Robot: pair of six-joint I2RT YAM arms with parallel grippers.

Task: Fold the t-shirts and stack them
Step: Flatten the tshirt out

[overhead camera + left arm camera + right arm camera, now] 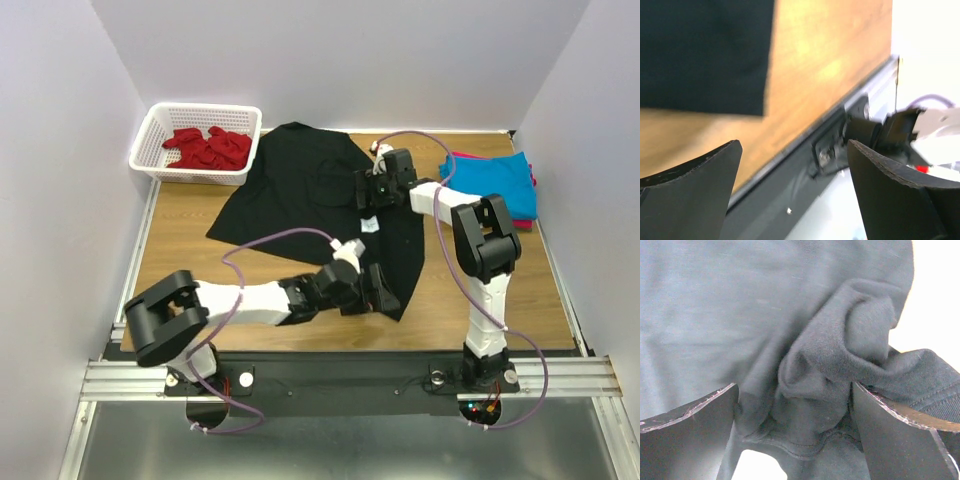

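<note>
The black t-shirt (300, 175) lies spread over the middle of the wooden table. My right gripper (363, 193) rests on its right part. In the right wrist view (794, 395) its fingers stand wide apart with a bunched fold of the black cloth (830, 385) filling the gap between them. My left gripper (388, 298) is at the shirt's near right corner. In the left wrist view (792, 150) it is open and empty, with the shirt's edge (700, 50) beyond it. A folded turquoise t-shirt (495, 180) lies on a red one (532, 185) at the right.
A white lattice basket (150, 120) holding red t-shirts (210, 148) stands at the back left. White walls enclose the table on three sides. The metal rail (805, 165) at the table's near edge and the right arm's base (900, 130) show past my left fingers.
</note>
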